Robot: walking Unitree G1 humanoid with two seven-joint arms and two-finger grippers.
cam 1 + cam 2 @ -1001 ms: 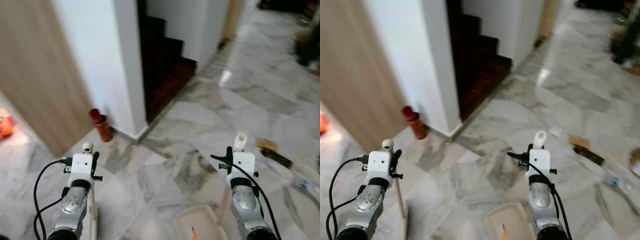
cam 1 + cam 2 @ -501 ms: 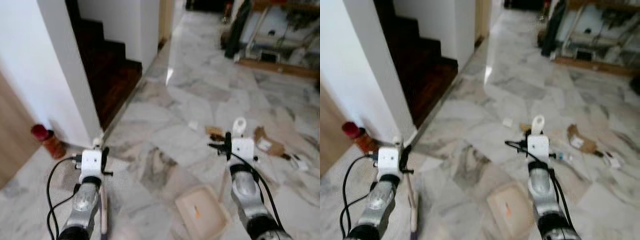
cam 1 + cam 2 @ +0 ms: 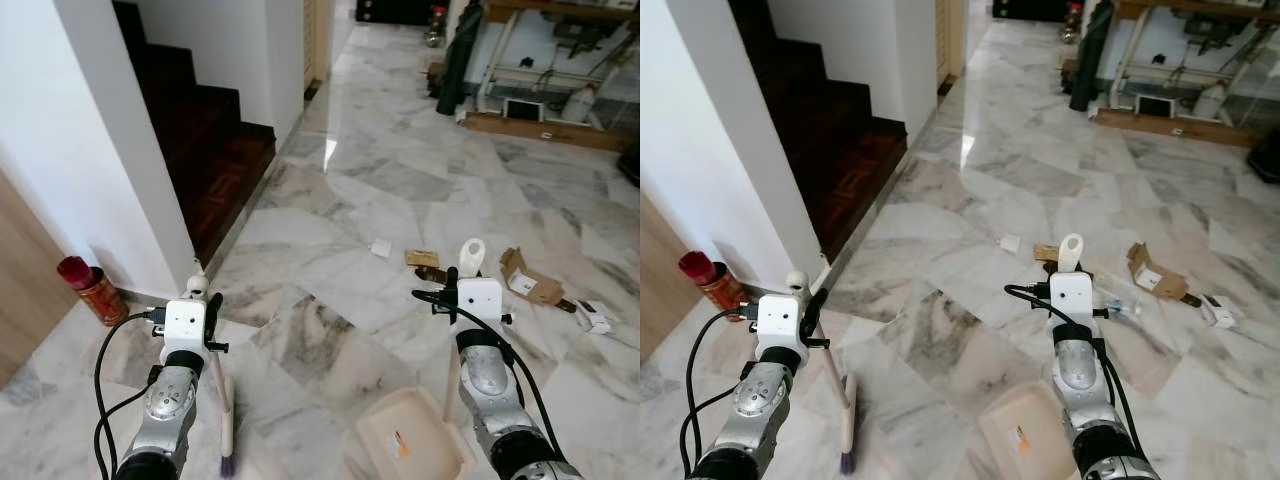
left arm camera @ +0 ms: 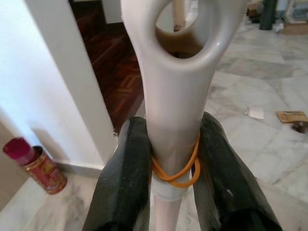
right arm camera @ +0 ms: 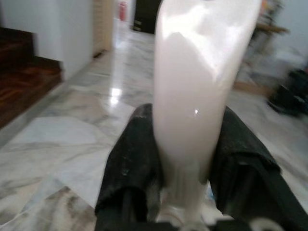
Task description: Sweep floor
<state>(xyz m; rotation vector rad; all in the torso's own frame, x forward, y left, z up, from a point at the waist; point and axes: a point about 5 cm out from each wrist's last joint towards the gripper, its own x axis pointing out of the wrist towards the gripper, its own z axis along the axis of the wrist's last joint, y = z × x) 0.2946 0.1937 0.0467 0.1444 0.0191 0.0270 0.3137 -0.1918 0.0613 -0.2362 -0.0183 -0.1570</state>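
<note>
Gripping the broom handle (image 4: 180, 120), the left gripper (image 4: 175, 163) is clenching its jaws; the right gripper (image 5: 185, 159) is clenching the dustpan handle (image 5: 202, 86). Scraps (image 3: 528, 280) are lying ahead on the floor (image 3: 400, 190); approaching squarely, bristles (image 3: 227, 462) low, seems best.

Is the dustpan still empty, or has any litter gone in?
Nearly empty. The dustpan, held by the right gripper, shows a bare cream tray with one small orange-and-white mark; whether that is litter or a label, cannot tell.

Grey-veined white marble floor (image 3: 380, 180) beside dark brown wooden stairs (image 3: 215, 130) and white walls (image 3: 90, 150). Black-fingered left hand (image 4: 175, 159) grips a cream broom handle (image 4: 178, 86) banded with an orange rubber band (image 4: 175, 173). A beige dustpan (image 3: 410, 440) and a red canister (image 3: 90, 290) are also visible.
</note>
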